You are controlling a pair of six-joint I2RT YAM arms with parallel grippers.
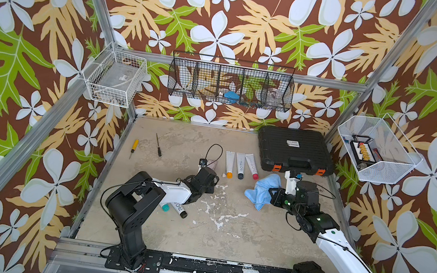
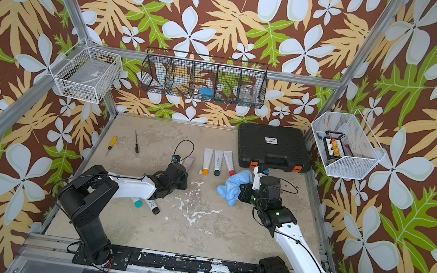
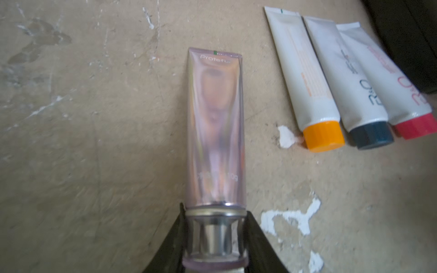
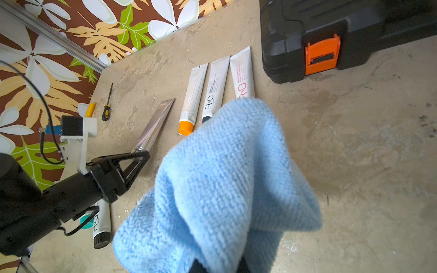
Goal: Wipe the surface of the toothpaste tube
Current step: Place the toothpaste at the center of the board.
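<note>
The pink toothpaste tube is mid-table, just left of three white tubes. The left gripper is clamped on its cap. The tube is judged light, glossy and soft-walled — hold the stiff cap end and wipe toward the crimp. The right gripper is closed on the blue cloth. The table is rough and flecked with white, and the black case bounds the far right.

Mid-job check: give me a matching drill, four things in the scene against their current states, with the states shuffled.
Things:
1. shiny pink tube
2. blue cloth
3. orange-capped tube
4. black case

States:
A. lid shut
B. lying in a row of three tubes
C. gripped at its cap by the left pincer
D. bunched in the right pincer

Pairs: 1-C, 2-D, 3-B, 4-A
</note>
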